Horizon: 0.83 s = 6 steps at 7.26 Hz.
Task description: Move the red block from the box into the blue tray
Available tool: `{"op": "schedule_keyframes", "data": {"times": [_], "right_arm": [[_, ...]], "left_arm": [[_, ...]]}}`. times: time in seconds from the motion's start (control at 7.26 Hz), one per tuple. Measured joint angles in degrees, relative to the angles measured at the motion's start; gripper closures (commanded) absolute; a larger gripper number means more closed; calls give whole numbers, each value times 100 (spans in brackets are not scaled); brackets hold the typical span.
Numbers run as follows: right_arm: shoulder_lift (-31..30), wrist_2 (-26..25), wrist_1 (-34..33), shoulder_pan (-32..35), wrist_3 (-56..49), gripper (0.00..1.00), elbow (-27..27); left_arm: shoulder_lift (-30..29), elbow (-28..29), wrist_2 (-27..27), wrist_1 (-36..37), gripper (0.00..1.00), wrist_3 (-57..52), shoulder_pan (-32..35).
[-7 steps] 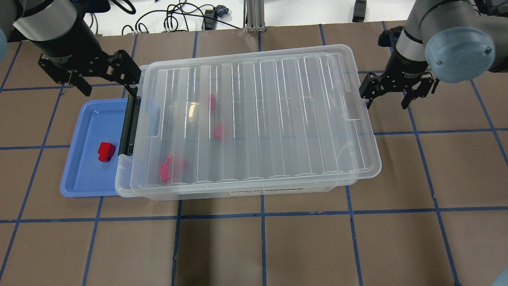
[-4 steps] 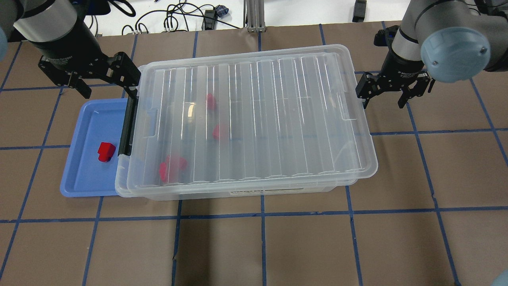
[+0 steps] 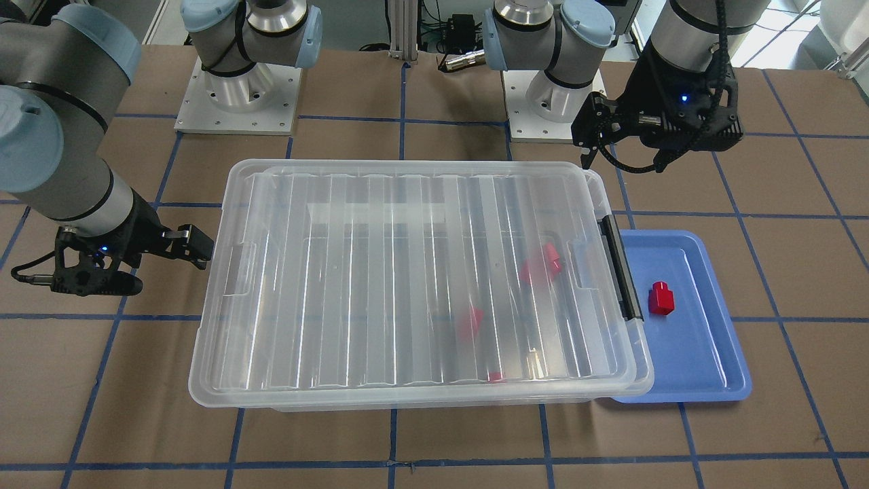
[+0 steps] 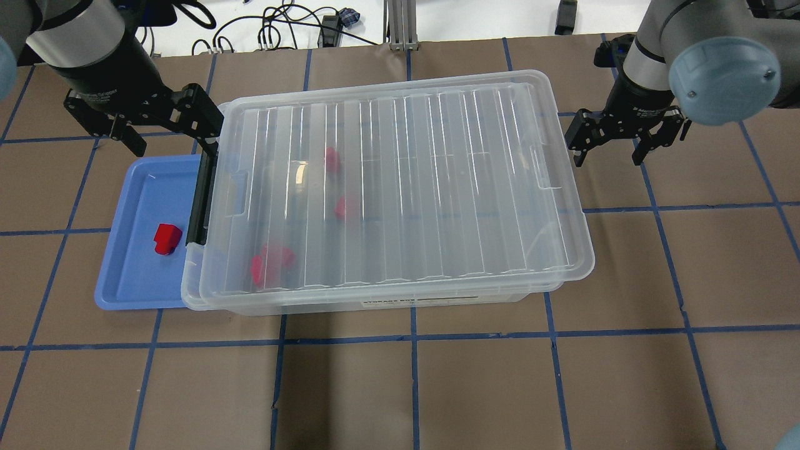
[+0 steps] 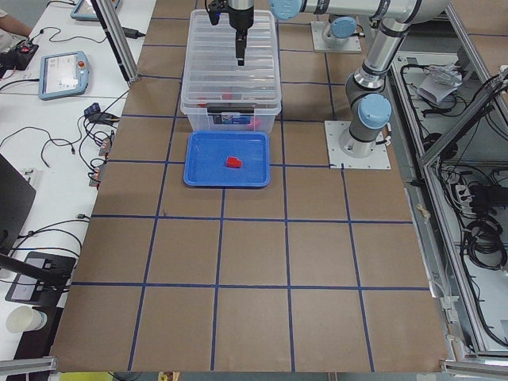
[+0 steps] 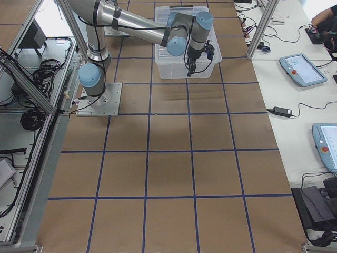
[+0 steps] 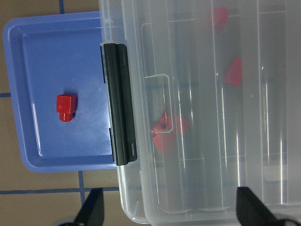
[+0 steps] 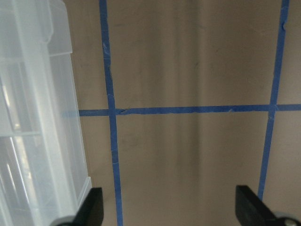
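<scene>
The red block (image 4: 167,239) lies in the blue tray (image 4: 134,281), which sits against the left end of the box (image 4: 406,187). The block also shows in the front view (image 3: 660,298) and the left wrist view (image 7: 66,107). The box's ribbed clear lid lies on it, with the black latch (image 4: 203,200) at the tray end. My left gripper (image 4: 170,132) is open and empty, above the far corner of the tray and box. My right gripper (image 4: 609,152) is open and empty, just off the box's right end.
Several other red pieces (image 4: 272,262) lie inside the box under the lid, one of them near the middle (image 4: 342,207). Cables and an aluminium post (image 4: 400,25) lie beyond the table's far edge. The brown table (image 4: 412,387) has blue tape lines.
The lid slid a little to the left on the box. My right gripper moved left toward the box end, then back a little to the right. The left gripper barely moved.
</scene>
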State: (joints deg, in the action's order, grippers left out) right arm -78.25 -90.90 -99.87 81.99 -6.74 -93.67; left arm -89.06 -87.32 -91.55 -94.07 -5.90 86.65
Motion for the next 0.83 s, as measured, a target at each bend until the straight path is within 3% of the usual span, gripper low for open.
{"op": "schedule_keyframes", "data": {"times": [0.83], "right_arm": [[-1096, -10, 154, 365, 473, 0, 78]], "left_arm": [[12, 65, 187, -215, 0, 10, -8]]}}
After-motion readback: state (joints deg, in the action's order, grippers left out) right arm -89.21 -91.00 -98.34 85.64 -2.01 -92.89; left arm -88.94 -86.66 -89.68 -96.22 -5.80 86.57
